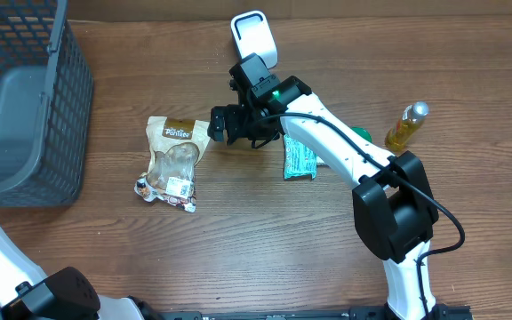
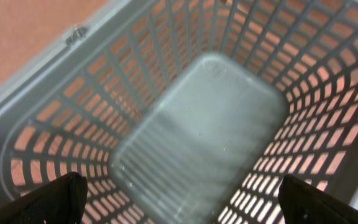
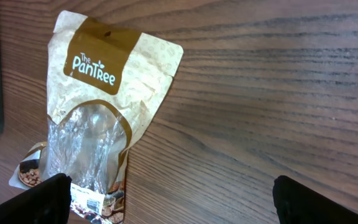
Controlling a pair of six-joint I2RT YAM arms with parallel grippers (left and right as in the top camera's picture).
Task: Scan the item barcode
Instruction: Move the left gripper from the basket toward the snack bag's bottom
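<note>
The brown-and-cream plastic snack pouch [image 1: 172, 160] lies flat on the wooden table [image 1: 265, 240], bare wood all round its edges, and the right gripper [image 1: 223, 124] hovers just past its far right corner, jaws spread wide and empty. Left of the pouch stands the grey mesh plastic basket [image 1: 74, 89], over which the left gripper [image 2: 185, 208] hangs, likewise spread and holding nothing. Right of the pouch lie a green packet [image 1: 299, 158] and, farther off, a yellow bottle [image 1: 407, 126]; a white scanner [image 1: 253, 37] sits beyond it.

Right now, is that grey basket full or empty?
Empty: in the left wrist view the basket shows only its bare grey floor, nothing inside.
</note>
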